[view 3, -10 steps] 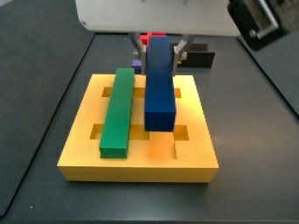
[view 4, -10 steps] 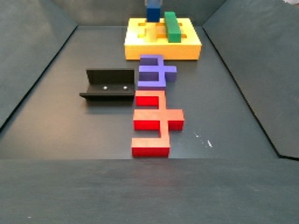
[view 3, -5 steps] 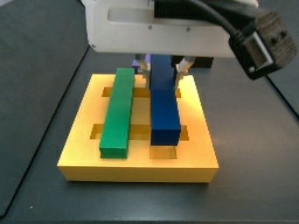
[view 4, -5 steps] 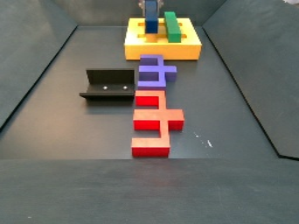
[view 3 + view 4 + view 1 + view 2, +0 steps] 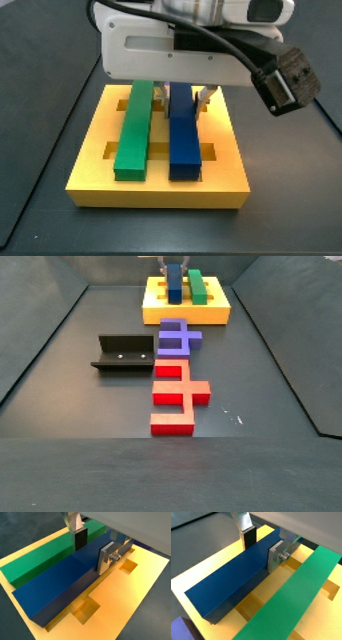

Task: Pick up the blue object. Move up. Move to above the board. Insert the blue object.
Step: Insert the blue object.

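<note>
My jaws (image 5: pixel 92 546) were closed on the blue bar (image 5: pixel 63 582), one silver finger (image 5: pixel 276 556) flat against each long side, near the bar's middle. The bar lay level, its long axis running straight out from between my fingers and parallel to the green bar (image 5: pixel 294 592) just beside it. In a side view the blue bar (image 5: pixel 183 140) sat low along the board (image 5: pixel 94 175), lined up with a groove and, as far as I could judge, down in it or very nearly so; I could not tell whether it had bottomed out. What mattered next, I judged, was keeping that axis true to the groove, then letting go. Away from the board (image 5: pixel 151 303), a purple block (image 5: pixel 175 336), red pieces (image 5: pixel 178 393) and the fixture (image 5: pixel 124 353) stood on the worktop.
</note>
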